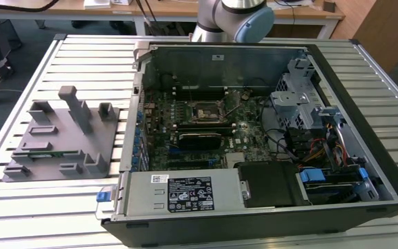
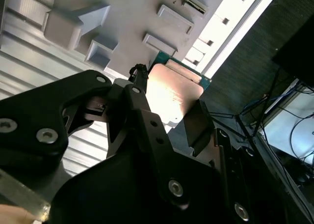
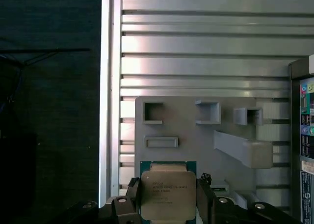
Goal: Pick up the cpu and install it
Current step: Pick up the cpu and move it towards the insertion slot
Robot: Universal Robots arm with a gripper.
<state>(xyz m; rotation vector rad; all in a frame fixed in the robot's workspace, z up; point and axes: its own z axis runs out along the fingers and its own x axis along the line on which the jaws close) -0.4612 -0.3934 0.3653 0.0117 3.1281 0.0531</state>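
The cpu (image 3: 168, 194) is a flat square chip with a shiny metal top and a green rim, and my gripper (image 3: 168, 188) is shut on it. A black finger (image 3: 133, 190) presses on each of two opposite edges. In both wrist views the chip hangs well above the grey fixture plate (image 3: 196, 135). The second wrist view shows the cpu (image 2: 171, 94) from an angle, clamped in the gripper (image 2: 169, 106). In the exterior view the square socket frame (image 1: 204, 111) sits on the motherboard inside the open computer case (image 1: 365, 171), with its middle pale.
The grey fixture plate (image 1: 60, 135) with raised blocks lies on the slatted table (image 1: 19, 202), to the exterior view's left of the case. A green memory stick (image 1: 47, 153) rests in it. Drive cages and cables (image 1: 310, 140) fill the case's right side. The arm's base (image 1: 233, 21) stands behind the case.
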